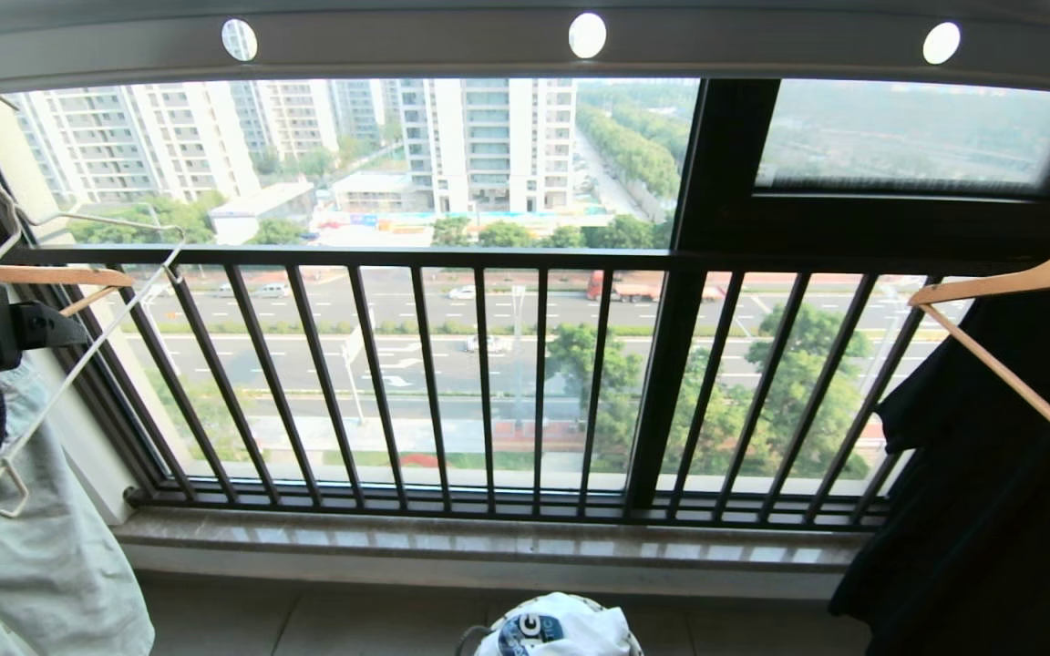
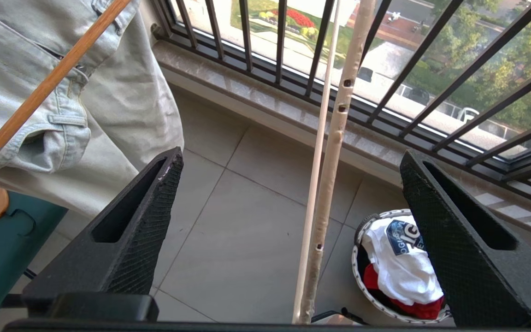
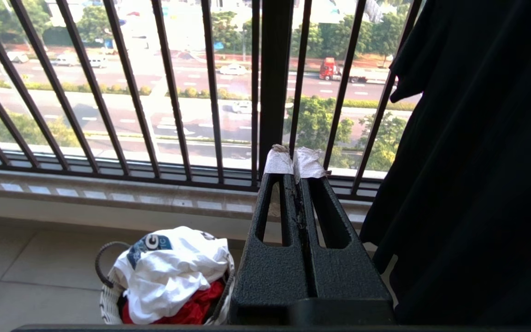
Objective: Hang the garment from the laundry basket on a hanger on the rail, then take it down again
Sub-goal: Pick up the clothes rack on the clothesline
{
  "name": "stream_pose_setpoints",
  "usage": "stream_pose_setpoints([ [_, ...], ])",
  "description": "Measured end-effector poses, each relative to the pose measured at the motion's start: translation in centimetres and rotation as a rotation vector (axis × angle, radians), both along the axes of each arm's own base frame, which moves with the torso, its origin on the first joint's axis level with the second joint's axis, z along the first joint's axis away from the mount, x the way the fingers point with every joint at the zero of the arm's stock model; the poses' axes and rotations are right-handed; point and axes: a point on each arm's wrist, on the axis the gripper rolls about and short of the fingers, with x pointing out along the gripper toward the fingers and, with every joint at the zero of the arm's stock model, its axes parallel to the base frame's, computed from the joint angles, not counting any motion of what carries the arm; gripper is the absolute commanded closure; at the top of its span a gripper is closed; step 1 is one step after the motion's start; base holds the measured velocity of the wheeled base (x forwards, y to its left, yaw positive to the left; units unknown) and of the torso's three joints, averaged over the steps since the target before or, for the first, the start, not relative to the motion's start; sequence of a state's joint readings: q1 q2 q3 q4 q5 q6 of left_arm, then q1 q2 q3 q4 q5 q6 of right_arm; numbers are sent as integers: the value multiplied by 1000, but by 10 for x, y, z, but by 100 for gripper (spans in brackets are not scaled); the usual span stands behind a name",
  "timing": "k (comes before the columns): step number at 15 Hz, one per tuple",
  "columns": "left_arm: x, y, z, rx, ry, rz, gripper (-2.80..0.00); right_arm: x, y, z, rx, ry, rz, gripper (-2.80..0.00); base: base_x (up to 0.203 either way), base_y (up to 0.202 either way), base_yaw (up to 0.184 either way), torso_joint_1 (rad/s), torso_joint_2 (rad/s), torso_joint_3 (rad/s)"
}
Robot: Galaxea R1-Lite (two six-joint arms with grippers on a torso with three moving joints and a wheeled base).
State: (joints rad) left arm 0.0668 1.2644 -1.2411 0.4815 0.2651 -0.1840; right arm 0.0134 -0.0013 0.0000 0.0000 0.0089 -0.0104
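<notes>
The rail (image 1: 416, 50) runs across the top, grey-white with round holes. The cream wire hanger (image 1: 78, 364) hangs at the far left. My left gripper (image 1: 60, 326) is level with it and open. In the left wrist view the hanger's wires (image 2: 332, 152) run between the fingers (image 2: 145, 221) of that gripper (image 2: 292, 156), touching neither. The white garment (image 1: 571, 629) with its blue logo lies crumpled in the laundry basket (image 2: 362, 276) on the floor below. It shows again as the garment (image 3: 173, 272) in the basket (image 3: 109, 304) beside my right gripper (image 3: 295, 163), which is shut and empty.
Pale denim clothing (image 1: 33, 547) hangs on a wooden hanger (image 1: 33, 273) at the left. A black garment (image 1: 990, 474) hangs on another wooden hanger (image 1: 1008, 282) at the right. The dark barred window railing (image 1: 488, 364) and stone sill (image 1: 488, 533) close the far side. Red cloth (image 3: 196, 309) lies under the T-shirt.
</notes>
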Motion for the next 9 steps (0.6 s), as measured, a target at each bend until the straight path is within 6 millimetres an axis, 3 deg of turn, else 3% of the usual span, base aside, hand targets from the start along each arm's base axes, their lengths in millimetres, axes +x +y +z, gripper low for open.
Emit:
stream_pose_setpoints([
  [4,3,0,-3,-1,13,0,-280,0,0,0,0,0,0,0,0,0,0,0,0,0],
  [5,3,0,-3,-1,14,0,0,0,0,0,0,0,0,0,0,0,0,0,0,0],
  [9,4,0,-4,-1,17,0,0,0,0,0,0,0,0,0,0,0,0,0,0,0],
])
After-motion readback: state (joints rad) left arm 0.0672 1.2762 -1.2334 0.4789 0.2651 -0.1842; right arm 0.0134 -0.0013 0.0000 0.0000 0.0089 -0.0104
